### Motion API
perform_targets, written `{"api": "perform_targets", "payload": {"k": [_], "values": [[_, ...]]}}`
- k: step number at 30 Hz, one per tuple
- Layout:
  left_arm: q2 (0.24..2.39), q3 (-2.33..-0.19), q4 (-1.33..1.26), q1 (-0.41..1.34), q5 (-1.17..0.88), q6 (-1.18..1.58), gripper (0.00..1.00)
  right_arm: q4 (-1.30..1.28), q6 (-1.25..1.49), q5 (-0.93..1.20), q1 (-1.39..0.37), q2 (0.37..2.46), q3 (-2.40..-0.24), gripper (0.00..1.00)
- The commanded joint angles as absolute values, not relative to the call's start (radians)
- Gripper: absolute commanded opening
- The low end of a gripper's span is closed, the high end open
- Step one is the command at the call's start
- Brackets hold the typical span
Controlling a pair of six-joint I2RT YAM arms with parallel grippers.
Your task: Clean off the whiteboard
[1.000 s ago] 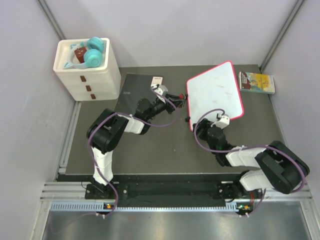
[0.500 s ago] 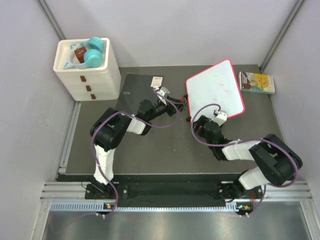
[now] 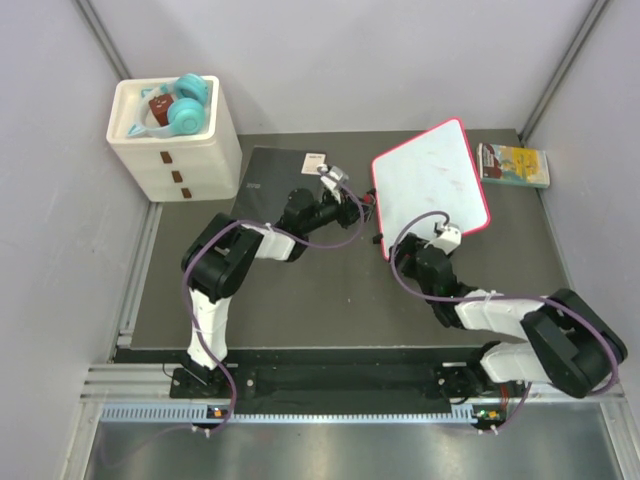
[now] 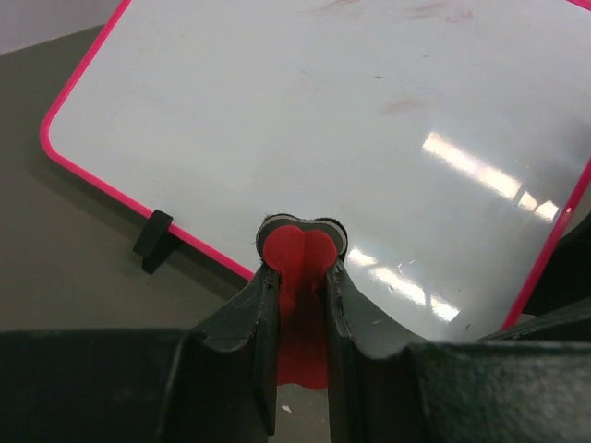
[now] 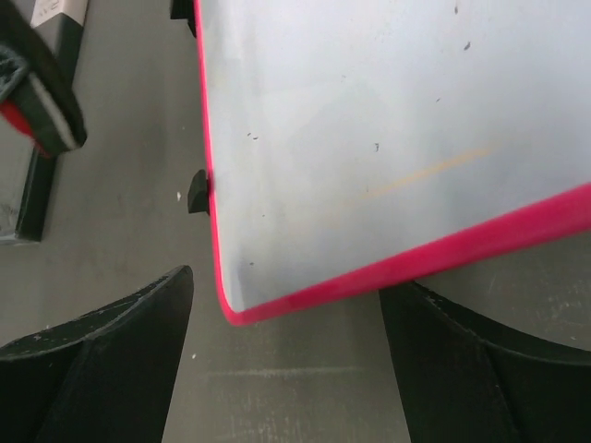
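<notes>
Whiteboard (image 3: pixel 430 175) is propped at a slant and skewed at the far right of the tabletop (image 3: pixel 300 290). Its surface is nearly clean, with faint smudges. Left pincer (image 4: pixel 300 272) is clamped on red eraser (image 4: pixel 297 249) at the board's left edge; contact cannot be told. Right pincer (image 5: pixel 282 291) stands wide apart, fingers either side of the board's near-left corner.

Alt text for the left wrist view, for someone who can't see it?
The left end effector is shut on a red eraser, its tip at the near edge of the whiteboard. The pink-red-framed board looks nearly clean, with faint smudges toward its far side. A small black foot juts from its left edge over the dark table.
</notes>
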State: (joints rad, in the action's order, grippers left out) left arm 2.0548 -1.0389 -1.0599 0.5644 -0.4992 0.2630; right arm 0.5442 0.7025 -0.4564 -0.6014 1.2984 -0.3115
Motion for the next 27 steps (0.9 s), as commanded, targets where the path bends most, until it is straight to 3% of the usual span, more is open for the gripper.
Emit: {"api": "perform_targets", "payload": {"k": [1, 5, 10, 14, 17, 19, 22, 25, 27], "values": [[2.023, -1.134, -0.832, 0.566, -0.483, 0.221, 0.0, 0.46, 0.646, -0.489, -0.646, 1.194, -0.322, 0.81], [2.006, -1.13, -0.781, 0.565, -0.347, 0.274, 0.0, 0.382, 0.655, -0.477, -0.683, 1.16, -0.353, 0.82], [2.051, -1.271, -0.343, 0.552, -0.192, 0.307, 0.0, 0.338, 0.672, -0.471, -0.729, 1.147, -0.359, 0.83], [2.163, -1.548, 0.032, 0.509, -0.192, 0.377, 0.0, 0.331, 0.696, -0.477, -0.758, 1.132, -0.341, 0.83], [2.217, -1.63, 0.15, 0.489, -0.209, 0.391, 0.11, 0.316, 0.701, -0.482, -0.772, 1.126, -0.336, 0.83], [2.221, -1.629, 0.147, 0.485, -0.195, 0.402, 0.37, 0.311, 0.706, -0.482, -0.773, 1.108, -0.327, 0.83], [2.226, -1.629, 0.153, 0.482, -0.173, 0.397, 0.48, 0.301, 0.71, -0.492, -0.773, 1.078, -0.305, 0.83], [2.23, -1.638, 0.158, 0.479, -0.163, 0.387, 0.52, 0.282, 0.716, -0.5, -0.773, 1.037, -0.287, 0.83], [2.232, -1.644, 0.163, 0.479, -0.181, 0.377, 0.59, 0.27, 0.715, -0.503, -0.773, 1.009, -0.279, 0.84]]}}
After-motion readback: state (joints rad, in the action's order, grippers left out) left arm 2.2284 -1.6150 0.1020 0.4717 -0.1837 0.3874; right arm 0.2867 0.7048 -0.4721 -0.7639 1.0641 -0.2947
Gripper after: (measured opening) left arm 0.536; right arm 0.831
